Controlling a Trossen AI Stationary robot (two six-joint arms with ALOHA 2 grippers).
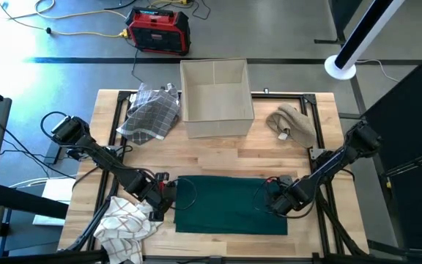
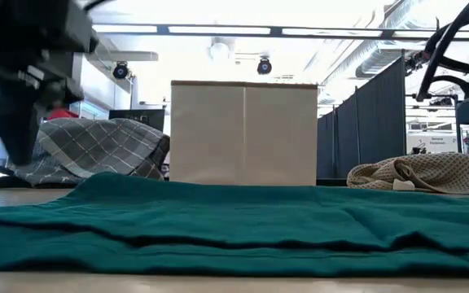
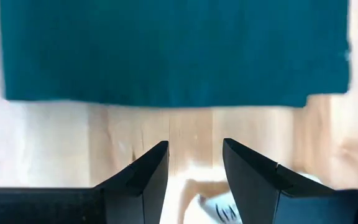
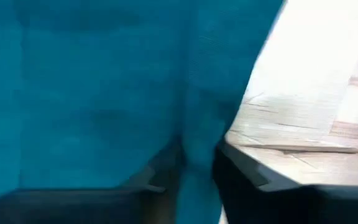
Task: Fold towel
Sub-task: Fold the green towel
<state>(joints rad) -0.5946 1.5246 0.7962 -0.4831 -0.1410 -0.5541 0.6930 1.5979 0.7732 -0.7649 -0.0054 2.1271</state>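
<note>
The left gripper (image 1: 165,199) sits low over the wood just off the left short edge of the green towel (image 1: 231,204), its two dark fingers (image 3: 146,180) spread with bare tabletop showing between them and nothing held. From there the left arm (image 1: 97,154) runs back in a long diagonal toward the table's left rear, bent low, its forearm nearly parallel to the surface.

The right gripper (image 1: 275,196) is down on the towel's right end. In the right wrist view its fingers (image 4: 160,177) stand close with a ridge of green cloth pinched up between them, so it looks clamped on the towel's edge. The right arm (image 1: 335,158) slopes away in a mirror diagonal to the table's right side, elbow raised a little near the frame rail.

The towel itself lies flat as a long rectangle at the front middle of the wooden table (image 1: 218,158), folded over with a layered edge visible in the low view.

Behind it stands an open cardboard box (image 1: 215,99). A grey checked cloth (image 1: 151,114) lies heaped left of the box, a beige towel (image 1: 293,125) right of it, and a white patterned cloth (image 1: 127,224) is crumpled at the front left corner, just beside the left gripper.
</note>
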